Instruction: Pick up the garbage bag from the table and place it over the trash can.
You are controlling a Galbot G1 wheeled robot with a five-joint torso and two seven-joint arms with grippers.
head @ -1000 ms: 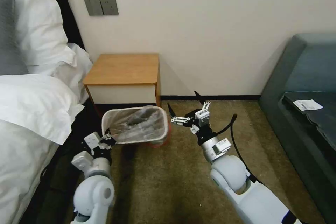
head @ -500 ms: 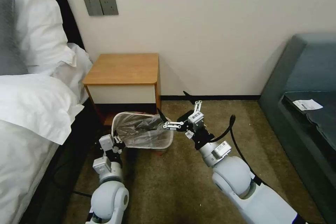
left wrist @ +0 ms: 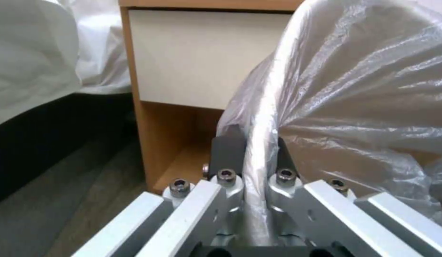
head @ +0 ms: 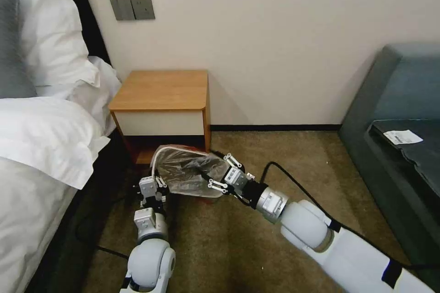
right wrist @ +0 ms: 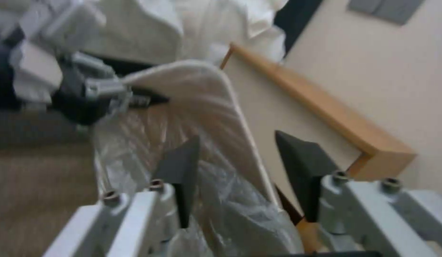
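Above the red trash can, a loose cream-white hoop is held tilted in the air in front of the table (head: 160, 89). The crinkly translucent garbage bag (head: 188, 173) is draped over it. My left gripper (head: 153, 179) is shut on the hoop's bag-covered left rim (left wrist: 264, 117); its dark fingers (left wrist: 228, 148) clamp that edge. My right gripper (head: 219, 173) is open at the hoop's right side. In the right wrist view the right gripper (right wrist: 240, 160) has its fingers (right wrist: 302, 167) either side of the rim (right wrist: 230, 96) without touching it, and the left gripper (right wrist: 111, 89) is farther off.
A bed with white pillows and duvet (head: 41, 137) lies close on the left. On the right stands a dark teal sofa (head: 398, 114) with a paper slip on it. The wall runs behind the table. Open carpet (head: 256, 155) lies right of the can.
The bag-covered hoop has shifted right, over the can. My left arm moved right with it. My right gripper swung down and left, from beside the hoop to straddling its right rim.
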